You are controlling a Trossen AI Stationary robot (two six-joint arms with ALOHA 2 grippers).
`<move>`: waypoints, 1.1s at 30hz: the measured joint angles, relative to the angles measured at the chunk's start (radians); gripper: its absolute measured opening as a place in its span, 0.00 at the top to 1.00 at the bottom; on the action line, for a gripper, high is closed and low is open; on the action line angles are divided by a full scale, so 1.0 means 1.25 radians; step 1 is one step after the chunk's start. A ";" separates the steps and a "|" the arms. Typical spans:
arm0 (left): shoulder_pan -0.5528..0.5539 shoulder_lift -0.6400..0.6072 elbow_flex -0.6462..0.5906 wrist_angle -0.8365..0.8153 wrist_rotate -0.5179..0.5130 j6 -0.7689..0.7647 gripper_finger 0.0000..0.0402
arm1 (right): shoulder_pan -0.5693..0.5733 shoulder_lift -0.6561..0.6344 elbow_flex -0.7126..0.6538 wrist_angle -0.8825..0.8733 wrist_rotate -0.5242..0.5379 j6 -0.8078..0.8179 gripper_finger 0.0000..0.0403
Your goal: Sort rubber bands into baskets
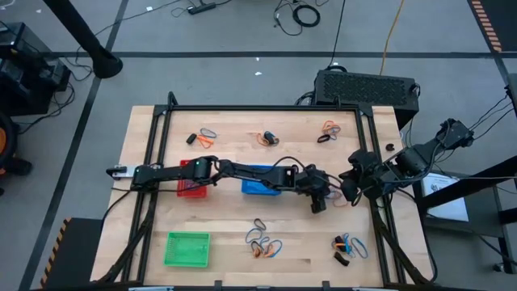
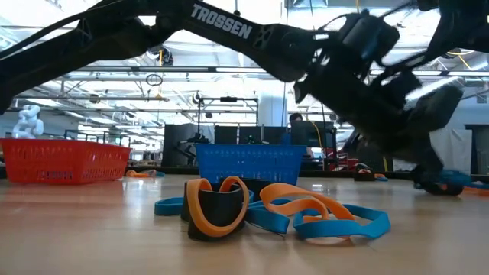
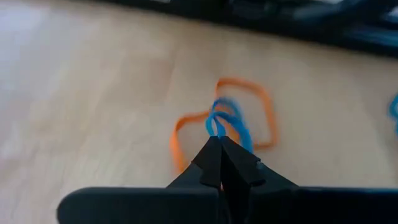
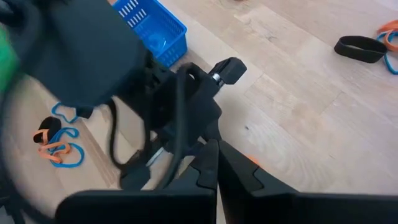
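The left gripper (image 3: 219, 144) is extended across the table centre, its two dark tapered fingers pressed together on a thin blue elastic rubber band (image 3: 225, 118). That loop lies over a flat orange rubber band (image 3: 249, 99) on the pale wood-grain table (image 1: 226, 218). The right gripper (image 4: 214, 152) sits just beside it, fingers pressed together, holding nothing visible. Next to the left arm stands the blue rectangular plastic mesh basket (image 1: 260, 181); the red mesh basket (image 1: 192, 183) is farther along the same arm. The green mesh basket (image 1: 187, 248) stands well apart at the near left. Mixed blue, orange and black band clusters (image 2: 267, 210) lie scattered over the table, matte and limp.
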 joint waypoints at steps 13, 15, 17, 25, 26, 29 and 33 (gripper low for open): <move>0.001 -0.004 0.018 -0.005 0.033 -0.016 1.00 | 0.000 0.000 0.000 0.000 0.000 -0.016 1.00; 0.004 -0.007 0.018 0.021 0.062 -0.017 1.00 | 0.000 0.000 0.000 0.000 0.000 -0.023 1.00; 0.007 -0.020 0.018 0.045 0.095 -0.019 1.00 | 0.000 0.000 0.000 0.000 0.001 -0.030 1.00; 0.033 -0.041 0.018 0.003 0.110 -0.018 1.00 | 0.000 0.000 -0.001 -0.004 0.003 -0.035 1.00; 0.037 -0.046 0.018 -0.023 0.110 -0.018 1.00 | 0.000 0.000 -0.001 -0.004 0.004 -0.035 1.00; 0.049 -0.053 0.020 -0.096 0.110 -0.018 1.00 | 0.000 0.000 -0.001 -0.006 0.020 -0.035 1.00; 0.059 -0.048 0.017 -0.184 0.112 -0.018 1.00 | 0.000 0.000 -0.001 -0.010 0.024 -0.038 1.00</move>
